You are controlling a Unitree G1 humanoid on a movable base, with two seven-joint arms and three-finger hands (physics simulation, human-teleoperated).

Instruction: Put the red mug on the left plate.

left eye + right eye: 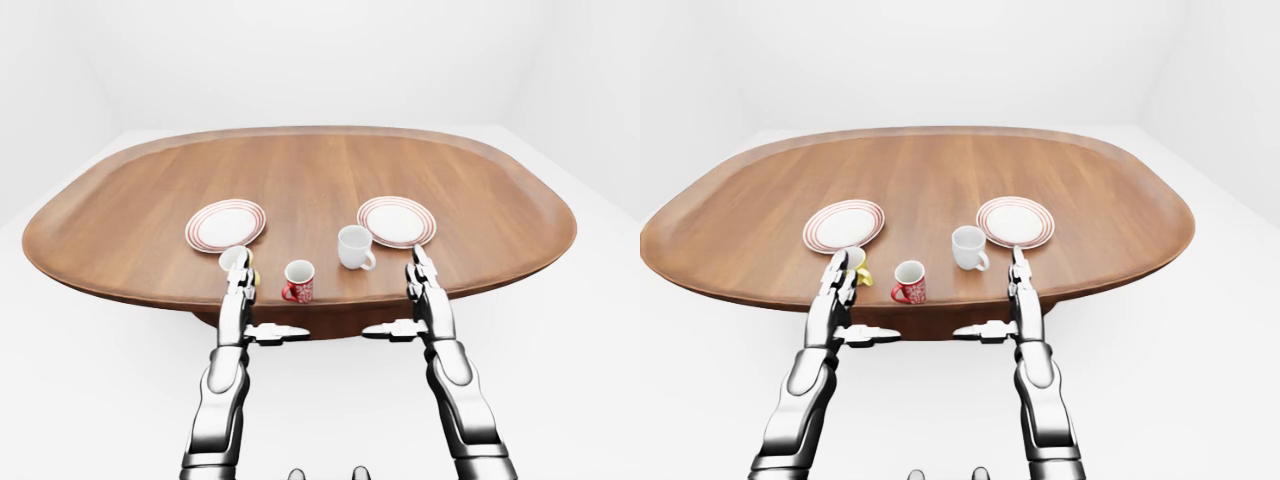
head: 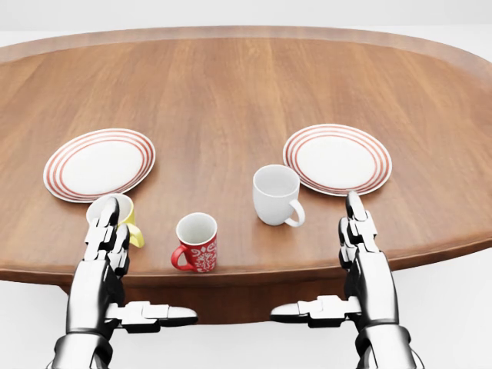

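Showing three mugs [image 2: 197,242], two plates [image 2: 99,164].

An oval wooden table [image 2: 231,92] carries two red-rimmed plates [image 2: 100,164] [image 2: 337,158]; red mug [image 2: 197,243], white mug [image 2: 276,194], yellow mug [image 2: 127,221].

yellow mug [image 2: 127,217]: my left hand [image 2: 106,242] covers part of it
table [image 2: 231,100]: head view crops both ends

1. Head view: close, looking down over both arms at the near edge of the table [image 2: 231,92].
2. Left-eye and right-eye views: higher and farther, showing the whole table.
3. Shared by all: two plates, three mugs.
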